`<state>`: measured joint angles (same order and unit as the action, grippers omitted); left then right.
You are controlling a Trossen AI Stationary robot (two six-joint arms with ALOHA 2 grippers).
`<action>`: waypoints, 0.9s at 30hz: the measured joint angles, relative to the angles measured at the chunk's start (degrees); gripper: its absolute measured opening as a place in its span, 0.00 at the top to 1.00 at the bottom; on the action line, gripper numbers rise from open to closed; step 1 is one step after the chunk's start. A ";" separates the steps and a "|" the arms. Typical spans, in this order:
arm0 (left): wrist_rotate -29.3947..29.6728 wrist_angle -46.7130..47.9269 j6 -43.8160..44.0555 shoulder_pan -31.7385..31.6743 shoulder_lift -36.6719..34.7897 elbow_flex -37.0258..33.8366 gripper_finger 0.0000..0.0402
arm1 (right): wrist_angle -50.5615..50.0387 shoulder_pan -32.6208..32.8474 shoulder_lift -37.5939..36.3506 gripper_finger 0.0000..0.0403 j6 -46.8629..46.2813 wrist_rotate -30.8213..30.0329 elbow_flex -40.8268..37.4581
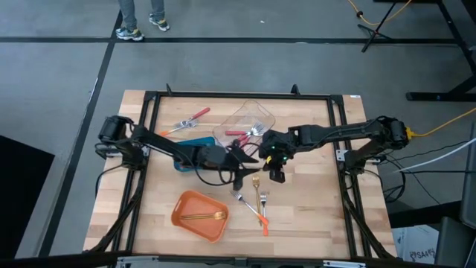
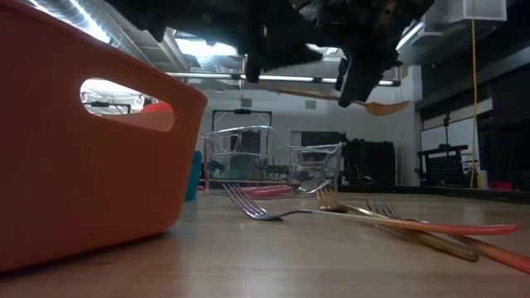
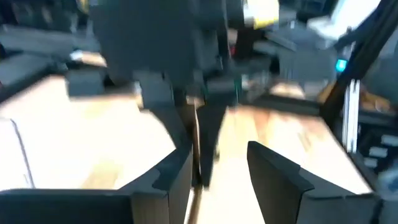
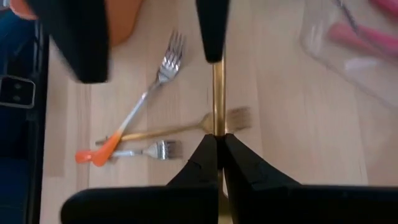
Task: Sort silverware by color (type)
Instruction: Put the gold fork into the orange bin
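My right gripper [image 1: 277, 171] is shut on a gold fork [image 4: 216, 93] and holds it in the air over the table's middle. My left gripper [image 1: 242, 165] is open, level and facing it, its fingers [image 4: 211, 31] at the fork's free end. On the wood below lie a gold fork [image 4: 186, 129] and two silver forks with orange handles [image 4: 142, 106]. An orange tray [image 1: 199, 216] at the near left holds a gold fork [image 1: 205, 217]. A clear container [image 1: 245, 123] holds pink-handled forks. My right gripper pinches the gold fork's thin shaft [image 4: 217, 127] between its two fingertips, slanting down from above. The fork sticks out past the fingers, roughly level and clear of the table [image 2: 331, 96]. My left gripper: one finger [image 3: 180, 168] stands right beside the fork's end; I cannot tell whether it touches.
A blue container [image 1: 195, 145] sits under the left arm. A pink-handled fork [image 1: 190, 119] lies on the far left of the table. A person's feet [image 1: 141, 26] stand beyond the far edge. Bare wood shows at the near right.
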<state>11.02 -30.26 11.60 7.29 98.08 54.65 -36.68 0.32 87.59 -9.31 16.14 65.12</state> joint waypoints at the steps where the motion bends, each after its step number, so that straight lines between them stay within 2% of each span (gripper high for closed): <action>1: -0.02 1.56 -0.03 0.00 0.73 0.70 0.63 | -1.01 0.00 0.00 1.00 -0.05 0.00 0.00; 11: 0.58 7.62 -0.19 -0.04 4.86 2.65 0.63 | -2.65 0.06 0.09 1.00 -1.17 0.00 0.00; 16: 5.08 11.54 -0.22 -0.04 4.86 2.70 0.63 | -2.62 0.04 0.09 1.00 -1.17 -0.02 0.00; 27: 3.88 15.23 -0.20 -0.15 4.84 2.70 0.64 | -2.52 0.04 0.07 1.00 -1.13 0.02 0.00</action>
<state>14.91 -15.03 11.40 7.14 102.91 57.34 -39.20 0.36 87.66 -10.44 16.16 65.12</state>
